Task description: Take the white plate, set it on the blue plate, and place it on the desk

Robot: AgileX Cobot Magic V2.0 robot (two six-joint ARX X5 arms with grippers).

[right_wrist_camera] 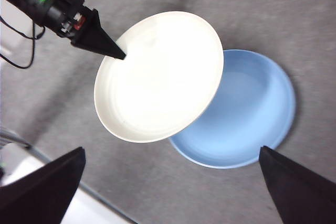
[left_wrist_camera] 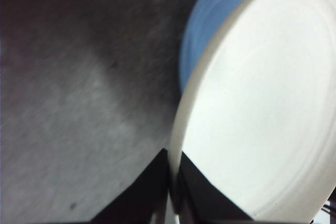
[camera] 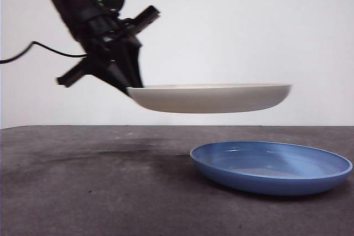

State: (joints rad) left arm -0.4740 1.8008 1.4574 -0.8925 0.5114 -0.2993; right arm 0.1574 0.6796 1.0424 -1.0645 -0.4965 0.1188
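One step done: left gripper (camera: pixel 128 88), clamped on the white plate (camera: pixel 210 98) rim, holds it above the blue plate (camera: pixel 271 167), not yet lowered.

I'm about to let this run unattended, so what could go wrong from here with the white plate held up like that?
1. The left end effector pinches the white plate only at one rim edge, so the plate might tilt or slip out.
2. The white plate only partly overlaps the blue plate; lowered now, it could land on the near rim and slide onto the desk.
3. The glossy blue plate might shift if struck off-centre.
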